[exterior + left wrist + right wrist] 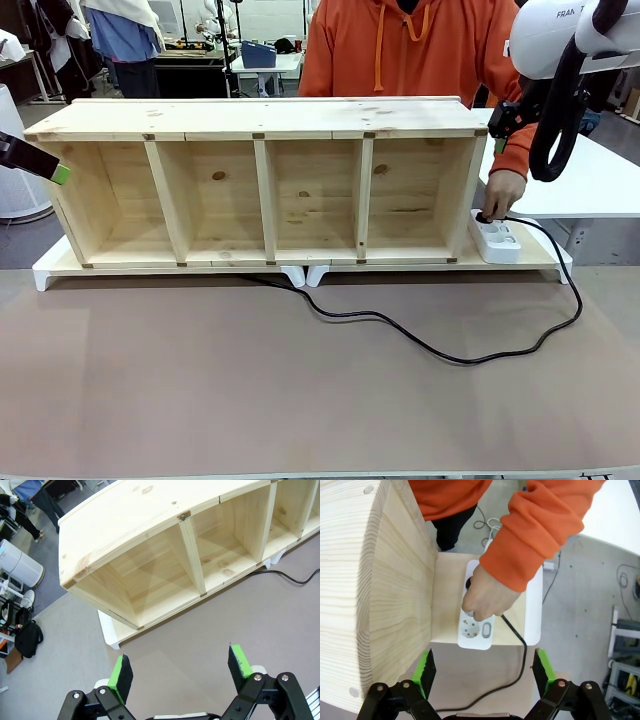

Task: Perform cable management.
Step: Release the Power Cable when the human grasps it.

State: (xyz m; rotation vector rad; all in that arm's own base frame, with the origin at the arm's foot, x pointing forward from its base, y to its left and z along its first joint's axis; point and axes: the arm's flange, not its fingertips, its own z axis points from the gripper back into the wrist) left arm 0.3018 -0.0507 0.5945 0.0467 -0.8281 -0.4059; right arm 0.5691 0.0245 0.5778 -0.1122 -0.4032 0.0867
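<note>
The thin black cable (440, 352) trails from under the wooden shelf's middle, curves across the brown tabletop and loops back up to the white power strip (498, 241) at the shelf's right end. There the person's hand (502, 192) presses on the plug. In the right wrist view my right gripper (485, 671) hangs open above the hand (487, 597), the strip (477, 630) and the cable (517, 640), touching none of them. My left gripper (180, 667) is open and holds nothing above the table near the shelf's left end. Its green pad (60, 174) shows at the left edge of the front view.
A long four-compartment wooden shelf (270, 130) lies on a white-footed board (300, 270) across the far half of the table. A person in an orange hoodie (410, 50) stands behind it. The brown tabletop (200, 390) in front carries the cable.
</note>
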